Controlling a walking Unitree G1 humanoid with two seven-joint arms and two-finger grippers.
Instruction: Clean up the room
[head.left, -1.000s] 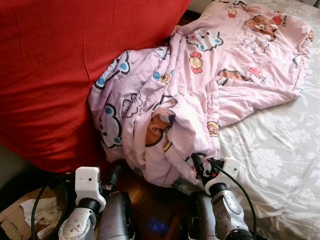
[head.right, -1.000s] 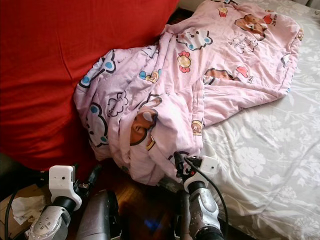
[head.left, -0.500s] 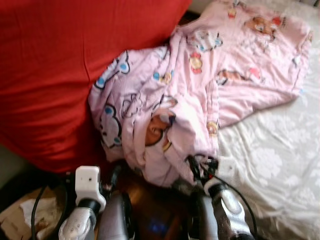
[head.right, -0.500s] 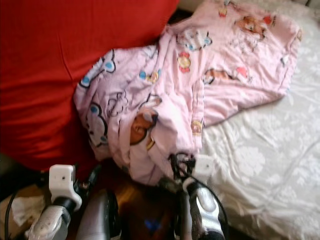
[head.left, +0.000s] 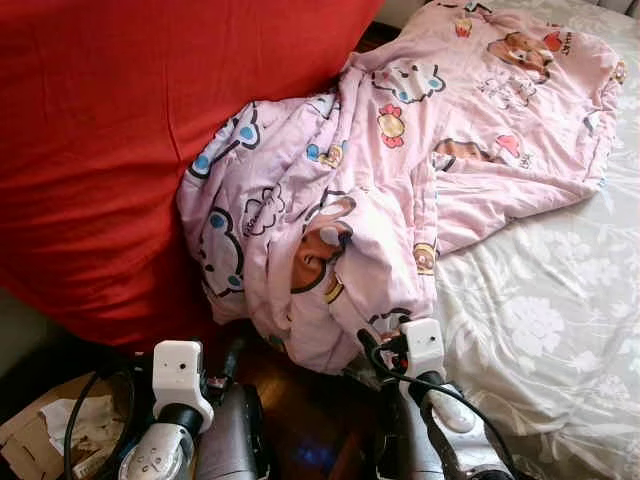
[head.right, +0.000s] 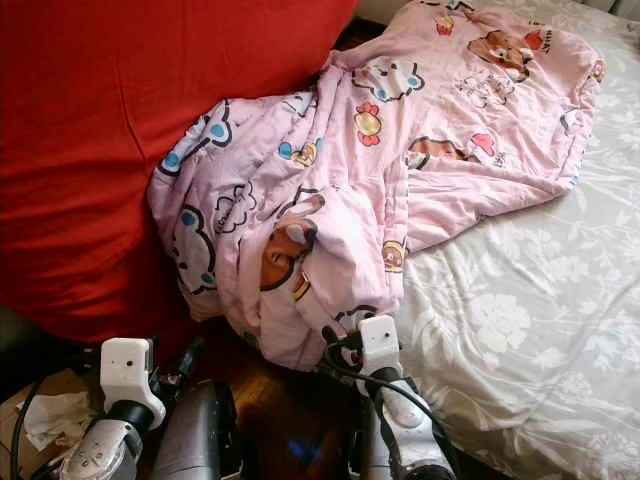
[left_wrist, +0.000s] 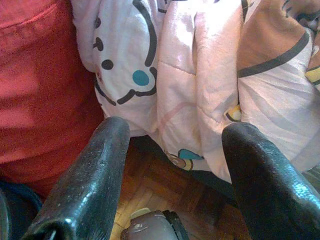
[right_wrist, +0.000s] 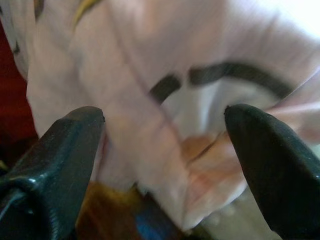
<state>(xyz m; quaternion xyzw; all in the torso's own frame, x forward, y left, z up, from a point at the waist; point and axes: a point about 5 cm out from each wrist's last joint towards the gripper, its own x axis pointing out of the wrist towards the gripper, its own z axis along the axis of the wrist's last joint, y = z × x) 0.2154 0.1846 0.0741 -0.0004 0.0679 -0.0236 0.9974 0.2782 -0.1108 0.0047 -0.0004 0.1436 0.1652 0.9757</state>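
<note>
1. Nearest the camera, a cardboard box (head.left: 45, 440) holding crumpled paper (head.left: 82, 422) sits low on the robot's left, beside a strip of dark wood floor (head.left: 315, 420).
2. The left gripper (left_wrist: 172, 142) hangs low over that floor, just short of the drooping quilt edge; its two black fingers (left_wrist: 95, 175) stand wide apart with nothing between them.
3. The right gripper (right_wrist: 165, 130) is low at the lowest fold of the quilt, its white wrist block (head.left: 422, 345) just beside the fabric. Its fingers (right_wrist: 270, 160) are spread wide, with pink cloth filling the space ahead of them; the picture is blurred, and I cannot tell whether they touch it.
4. The pink cartoon-print quilt (head.left: 400, 190) lies bunched, its near end spilling off the bed corner toward the floor and its far end spread flat on the mattress.
5. Under and to the right of it is a pale grey floral bedsheet (head.left: 550, 320).
6. To the left, a large red cover (head.left: 120, 130) presses against the quilt's bunched side and runs to the far edge of view.
</note>
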